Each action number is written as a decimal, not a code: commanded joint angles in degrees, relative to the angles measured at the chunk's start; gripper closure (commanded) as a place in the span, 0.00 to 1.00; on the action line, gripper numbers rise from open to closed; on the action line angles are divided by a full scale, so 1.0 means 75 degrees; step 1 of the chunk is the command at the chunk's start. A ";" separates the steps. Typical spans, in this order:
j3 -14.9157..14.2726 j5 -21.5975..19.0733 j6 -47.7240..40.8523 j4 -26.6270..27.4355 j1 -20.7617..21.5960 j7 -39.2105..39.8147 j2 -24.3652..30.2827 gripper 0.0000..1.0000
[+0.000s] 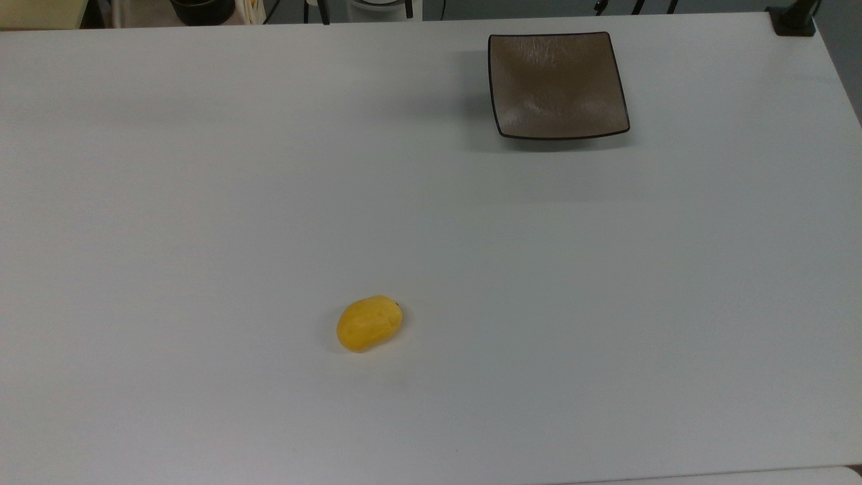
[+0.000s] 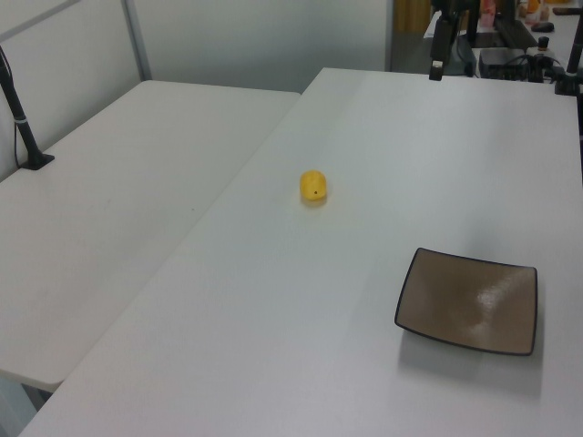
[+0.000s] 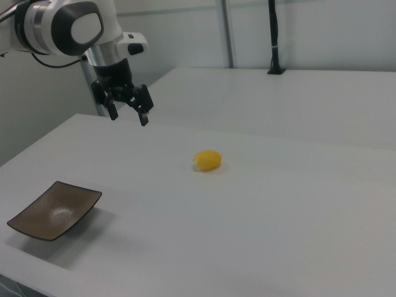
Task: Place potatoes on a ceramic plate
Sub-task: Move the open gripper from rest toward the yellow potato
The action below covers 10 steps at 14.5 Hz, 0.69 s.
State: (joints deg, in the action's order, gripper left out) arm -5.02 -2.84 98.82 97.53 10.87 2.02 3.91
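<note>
A: Top view first. Where's the potato [image 1: 369,323]?

B: On the white table [image 1: 202,202], near side, a bit to the top view's left of centre, lying on its side. Nothing touches it.

A: And the ceramic plate [image 1: 557,84]?

B: Far side, toward the top view's right. Square, brown-grey, dark rim, nothing on it. Well apart from the potato.

A: Left view?

B: Potato [image 2: 313,186] sits farther back, plate [image 2: 469,301] near, on the left view's right.

A: Gripper?

B: Right view has it. Gripper [image 3: 128,111] hangs in the air at the right view's upper left, fingers spread apart, holding nothing. Plate [image 3: 54,210] lies below it, nearer the camera. Potato [image 3: 207,160] lies off to the right view's right of it, well apart.
</note>
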 commanded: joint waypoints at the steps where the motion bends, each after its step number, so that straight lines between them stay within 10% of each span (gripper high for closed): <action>1: -0.0151 -0.0113 0.0195 0.0027 0.0168 -0.0022 -0.0215 0.00; 10: -0.0162 0.0073 0.1128 -0.1728 0.0086 -0.2948 -0.2029 0.00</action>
State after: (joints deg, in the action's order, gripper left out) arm -5.14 -2.84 102.29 90.67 10.82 -12.30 -4.61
